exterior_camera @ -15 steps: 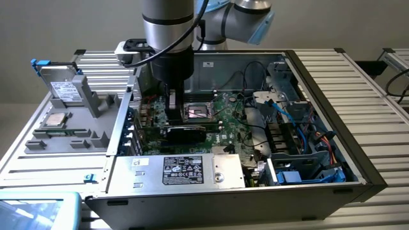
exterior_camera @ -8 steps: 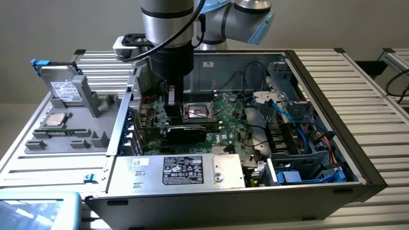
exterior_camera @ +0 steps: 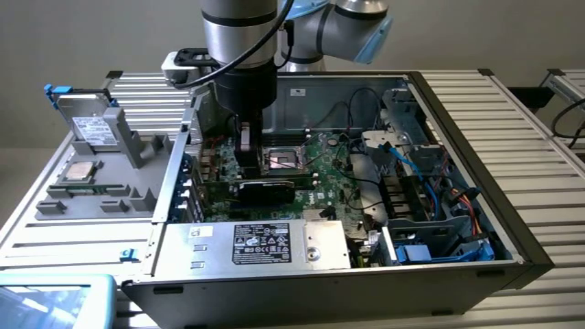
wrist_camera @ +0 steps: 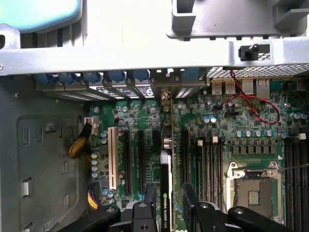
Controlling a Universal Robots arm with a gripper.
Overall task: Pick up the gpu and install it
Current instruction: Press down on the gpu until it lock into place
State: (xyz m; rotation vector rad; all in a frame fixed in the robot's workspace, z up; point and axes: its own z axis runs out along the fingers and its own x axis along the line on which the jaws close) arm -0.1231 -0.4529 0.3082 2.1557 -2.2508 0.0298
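The gpu (exterior_camera: 265, 188) stands on edge in a motherboard slot inside the open computer case (exterior_camera: 475, 205), black cooler facing the power supply. In the wrist view the gpu (wrist_camera: 166, 193) runs edge-on between my fingers, its silver bracket (wrist_camera: 166, 94) at the rear slot openings. My gripper (exterior_camera: 245, 154) hangs straight above the card. My gripper (wrist_camera: 168, 193) straddles the card's upper edge, one finger (wrist_camera: 148, 205) on each side, and a narrow gap shows between the card and the other finger (wrist_camera: 192, 205). It looks open.
The empty CPU socket (exterior_camera: 281, 162) lies just beyond the card. Cables (exterior_camera: 402, 154) and drive bays fill the case on the exterior view's right. A grey parts tray (exterior_camera: 101, 185) with a hard drive (exterior_camera: 92, 130) stands outside on the exterior view's left. The power supply (exterior_camera: 251, 243) sits at the front.
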